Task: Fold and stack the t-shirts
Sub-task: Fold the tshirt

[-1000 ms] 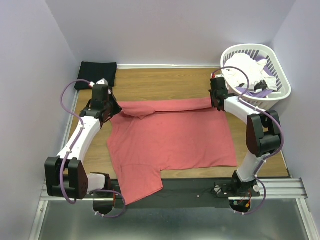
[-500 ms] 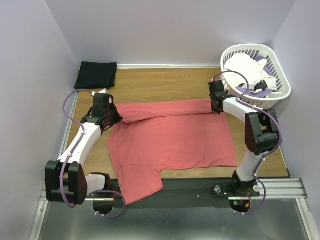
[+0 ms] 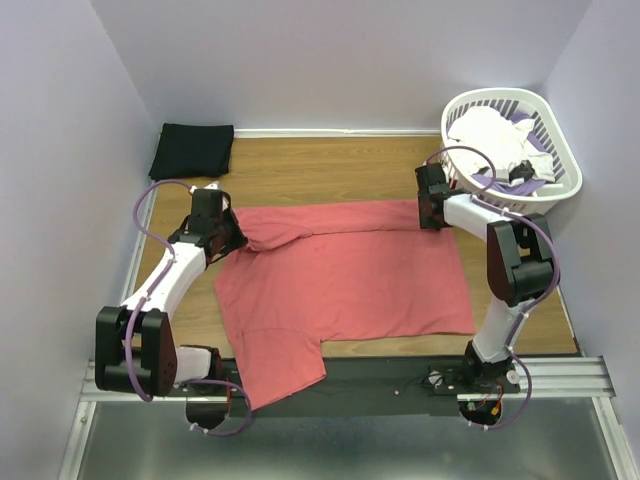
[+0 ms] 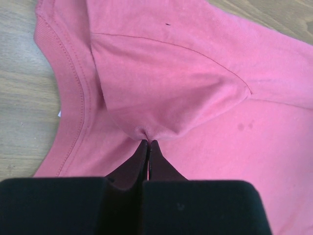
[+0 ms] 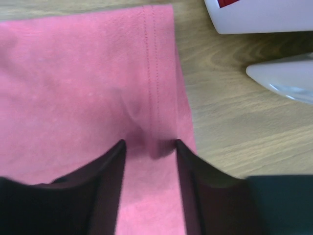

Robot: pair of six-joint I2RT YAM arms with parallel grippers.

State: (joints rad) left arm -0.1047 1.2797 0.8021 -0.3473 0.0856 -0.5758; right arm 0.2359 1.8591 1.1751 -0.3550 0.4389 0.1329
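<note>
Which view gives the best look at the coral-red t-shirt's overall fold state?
Top external: the whole coral-red t-shirt shows, its far edge folded over between both tools. Left wrist shows only the collar and a fold pinched in the shut left tool. Right wrist shows only a stitched hem corner between the parted fingers of the right tool.

A white slatted plastic basket [image 3: 497, 93] stands at the far right corner of the wooden table [image 3: 320, 170], close against the right wall, and it is heaped with crumpled white laundry [image 3: 488, 130], with a bit of lilac cloth [image 3: 524, 127] and something small and dark [image 3: 521, 172] showing among it. Pale lavender walls [image 3: 340, 60] close the table in on the left, the far side and the right. A metal rail [image 3: 565, 375] runs along its near edge above a dull grey panel [image 3: 400, 445].
</note>
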